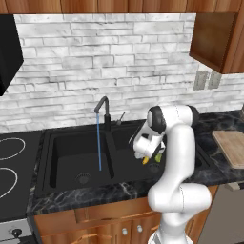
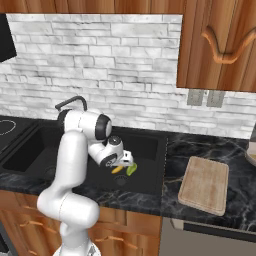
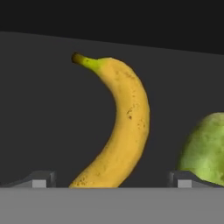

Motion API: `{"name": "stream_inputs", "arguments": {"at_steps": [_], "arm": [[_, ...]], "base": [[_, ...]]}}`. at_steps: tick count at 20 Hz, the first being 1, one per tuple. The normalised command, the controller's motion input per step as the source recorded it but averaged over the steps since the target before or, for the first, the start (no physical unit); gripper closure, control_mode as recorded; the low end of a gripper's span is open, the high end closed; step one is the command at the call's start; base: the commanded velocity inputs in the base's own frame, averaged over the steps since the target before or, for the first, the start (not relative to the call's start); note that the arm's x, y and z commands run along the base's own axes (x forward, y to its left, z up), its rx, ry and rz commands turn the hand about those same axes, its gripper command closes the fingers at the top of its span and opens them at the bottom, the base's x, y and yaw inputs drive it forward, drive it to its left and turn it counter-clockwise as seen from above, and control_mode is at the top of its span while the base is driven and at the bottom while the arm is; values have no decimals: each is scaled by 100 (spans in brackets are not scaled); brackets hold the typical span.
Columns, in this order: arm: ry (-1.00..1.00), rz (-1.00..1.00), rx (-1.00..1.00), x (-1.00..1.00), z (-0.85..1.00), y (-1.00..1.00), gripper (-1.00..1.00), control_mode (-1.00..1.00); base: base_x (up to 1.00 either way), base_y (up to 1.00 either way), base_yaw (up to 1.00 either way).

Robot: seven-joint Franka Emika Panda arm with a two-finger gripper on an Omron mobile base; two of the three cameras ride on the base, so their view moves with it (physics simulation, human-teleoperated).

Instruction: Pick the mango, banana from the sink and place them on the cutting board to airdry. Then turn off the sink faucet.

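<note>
A: What is the arm [image 1: 180, 157] like?
B: Glossy white, built of fat rounded segments, with dark grey rings and caps at the joints.
A: And the tool [image 3: 112, 180]?
B: Two small dark grey finger tips [image 3: 40, 179], blocky, each with a lighter grey square face.

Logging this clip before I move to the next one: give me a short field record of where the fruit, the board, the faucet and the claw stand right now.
banana: lying in the sink's right basin, between the open claw's fingertips
mango: beside the banana, same basin
claw: open, low in the basin, holding nothing
cutting board: bare, on the counter right of the sink
sink faucet: running, stream falling into the left basin
task progress: no fruit moved yet
</note>
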Motion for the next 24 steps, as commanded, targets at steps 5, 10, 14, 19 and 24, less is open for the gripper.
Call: {"name": "stream_inputs", "arguments": {"at_steps": [5,10,14,19,24], "arm": [[0,0,0,24,-20,0,-100,-100],[0,0,0,26,-22,0,-100,-100],[0,0,0,26,-23,0,100,-100],[0,0,0,11,-20,0,100,-100],[0,0,0,0,-6,-1,100,-100]], "base": [[0,0,0],[0,0,0],[0,0,0],[0,0,0],[0,0,0]]}}
